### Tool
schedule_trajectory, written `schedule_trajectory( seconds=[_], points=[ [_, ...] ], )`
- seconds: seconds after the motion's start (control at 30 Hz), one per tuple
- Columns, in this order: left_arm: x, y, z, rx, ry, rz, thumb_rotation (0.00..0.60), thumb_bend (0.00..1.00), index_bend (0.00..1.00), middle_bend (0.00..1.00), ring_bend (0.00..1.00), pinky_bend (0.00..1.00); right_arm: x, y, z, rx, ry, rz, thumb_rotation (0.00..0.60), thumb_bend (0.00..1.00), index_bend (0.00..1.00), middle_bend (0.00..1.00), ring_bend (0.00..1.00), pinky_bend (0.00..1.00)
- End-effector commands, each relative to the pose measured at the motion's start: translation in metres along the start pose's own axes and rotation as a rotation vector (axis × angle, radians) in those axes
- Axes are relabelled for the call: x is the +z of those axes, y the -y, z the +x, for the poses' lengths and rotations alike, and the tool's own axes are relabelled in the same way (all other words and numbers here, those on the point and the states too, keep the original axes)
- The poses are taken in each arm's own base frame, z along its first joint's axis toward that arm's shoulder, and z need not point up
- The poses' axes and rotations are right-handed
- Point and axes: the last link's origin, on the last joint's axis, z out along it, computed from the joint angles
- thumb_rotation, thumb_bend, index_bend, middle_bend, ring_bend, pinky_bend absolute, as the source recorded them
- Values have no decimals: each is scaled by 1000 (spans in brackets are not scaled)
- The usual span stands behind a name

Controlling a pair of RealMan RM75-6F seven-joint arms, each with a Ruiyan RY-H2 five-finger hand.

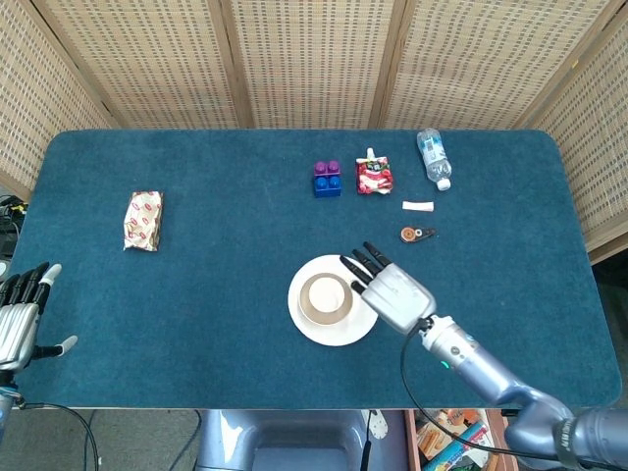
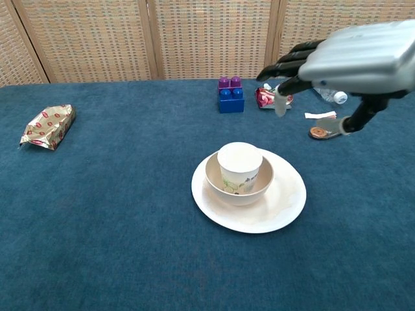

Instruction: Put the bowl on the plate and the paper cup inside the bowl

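Note:
A white plate lies near the table's front middle. On it sits a cream bowl, and a paper cup stands upright inside the bowl. My right hand hovers above and to the right of the plate, fingers spread, holding nothing and touching nothing. My left hand rests at the table's left front edge, fingers apart and empty; the chest view does not show it.
A gold snack packet lies at the left. Behind the plate are purple and blue blocks, a red pouch, a water bottle, a small white tube and a small round brown item.

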Motion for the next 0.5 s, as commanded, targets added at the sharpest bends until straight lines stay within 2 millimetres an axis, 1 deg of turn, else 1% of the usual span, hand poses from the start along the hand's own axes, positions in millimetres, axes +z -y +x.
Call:
schedule_trajectory(
  seconds=[0.03,0.07,0.1,0.13,0.17,0.2,0.23,0.33,0.4,0.5],
  points=[
    [-1,0,1,-2,-2,-5,600,0,0,0,0,0,-37,-26,-3,74,-34,-81,600,168,95,0,0,0],
    [-1,1,1,-3,-2,-8,600,0,0,0,0,0,-44,-32,-5,85,-43,-101,600,87,50,0,0,0],
    [-2,1,1,-2,0,-14,600,0,0,0,0,0,-56,-45,-8,102,-61,-144,600,50,28,0,0,0],
    [-2,1,1,0,1,-19,600,0,0,0,0,0,-66,-52,-11,119,-76,-175,600,14,8,0,0,0],
    [-3,1,2,2,2,-23,600,0,0,0,0,0,-76,-60,-15,140,-92,-209,600,1,0,0,0,0],
    [-4,2,2,2,1,-28,600,0,0,0,0,0,-92,-69,-23,175,-98,-257,600,0,0,0,0,0],
    [-4,2,3,-1,-1,-31,600,0,0,0,0,0,-104,-74,-30,203,-91,-293,600,0,0,0,0,0],
    [-7,3,5,-9,-13,-40,600,0,0,0,0,0,-136,-82,-49,281,-101,-383,600,0,0,0,0,0],
    [-8,3,6,-8,-24,-48,600,0,0,0,0,0,-155,-84,-61,327,-138,-435,600,0,0,0,0,0],
    [-10,3,7,-12,-35,-55,600,0,0,0,0,0,-173,-80,-76,375,-203,-486,600,0,0,0,0,0]
  ],
)
